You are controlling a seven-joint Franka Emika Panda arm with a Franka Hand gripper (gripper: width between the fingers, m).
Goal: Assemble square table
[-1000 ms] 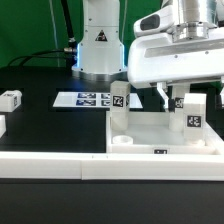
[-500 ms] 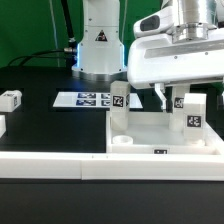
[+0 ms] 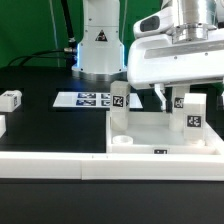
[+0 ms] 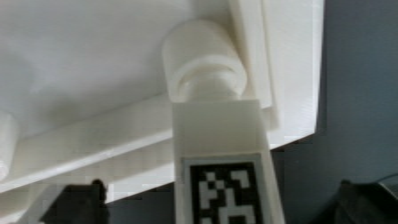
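Screwing leg (image 4: 217, 130) in at tabletop (image 3: 150, 125) corner, I reckon. Gripper (image 4: 228, 198) jaws apart, straddling leg, not touching. Close centred, square to tabletop, turn without tilting or threads likely bind.

Exterior low, wrist close (shared leg (image 3: 191, 118))

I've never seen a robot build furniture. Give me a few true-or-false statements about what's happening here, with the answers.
1. A leg and a second leg stand upright on the tabletop. True.
2. The fingers are clamped on the second leg. False: they stand open either side of it, not touching.
3. A loose leg lies on the black table at the exterior view's left. True.
4. The marker board lies on the tabletop. False: it lies on the table behind it.
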